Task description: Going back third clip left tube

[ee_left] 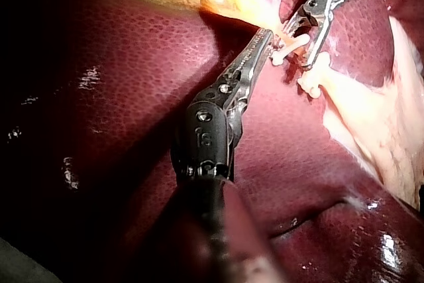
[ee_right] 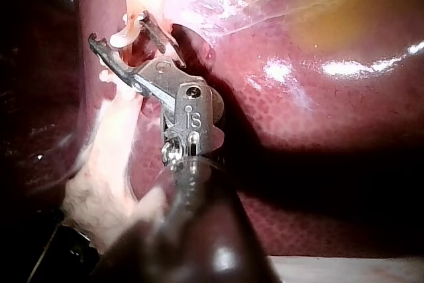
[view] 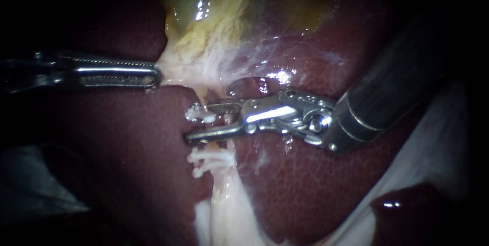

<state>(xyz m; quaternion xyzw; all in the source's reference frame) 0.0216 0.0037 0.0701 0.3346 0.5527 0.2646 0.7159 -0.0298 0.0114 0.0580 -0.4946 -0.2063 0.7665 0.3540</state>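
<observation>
A pale tube (view: 227, 145) runs down from the yellowish gallbladder (view: 214, 11) between the liver lobes. My right instrument (view: 189, 123) comes in from the right with its jaws open across the tube. A white clip (view: 201, 115) sits on the tube between them, close under the upper jaw. A cluster of white clips (view: 210, 160) sits on the tube below the lower jaw. My left instrument (view: 155, 75) is shut on pale tissue at the gallbladder's neck and holds it leftward. The left wrist view shows the left instrument (ee_left: 265, 36) on that tissue beside the clip (ee_left: 289, 49). The right wrist view shows the open right instrument (ee_right: 118, 29).
Dark red liver (view: 127, 149) lies on both sides of the tube, the right lobe (view: 305, 185) under my right instrument's shaft. Pale fatty tissue (view: 224, 215) spreads below the clips. A whitish sheet (view: 433, 149) lies at the lower right.
</observation>
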